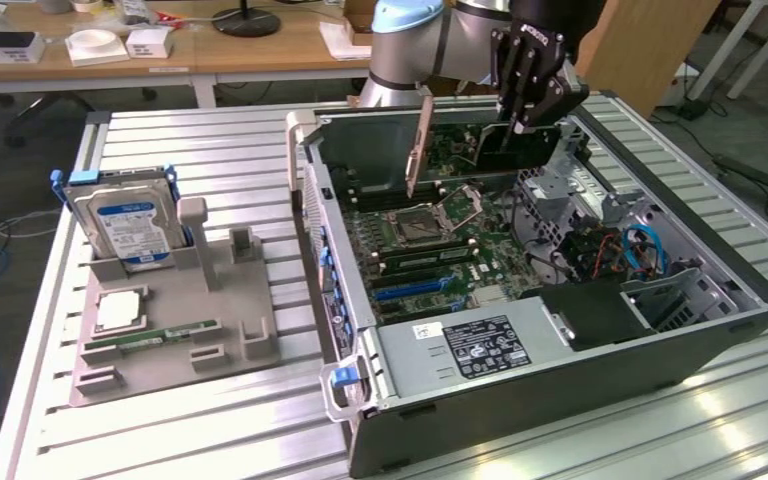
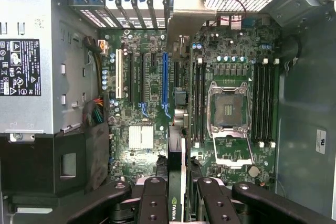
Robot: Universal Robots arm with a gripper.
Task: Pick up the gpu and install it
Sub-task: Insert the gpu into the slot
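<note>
1 gripper (image 1: 527,122) clamping 1 gpu (image 1: 464,150) | 1 open case (image 1: 558,390) | 1 hard drive (image 1: 120,220)

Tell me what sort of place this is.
Likely a robotics lab or workshop: a hand holds the gpu over an open computer case on a slatted metal table, with wooden office desks behind.

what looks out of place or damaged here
Nothing looks damaged or spilled. The gpu hangs in the jaws above the open computer case, not yet in a slot, and the processor socket looks empty.
</note>
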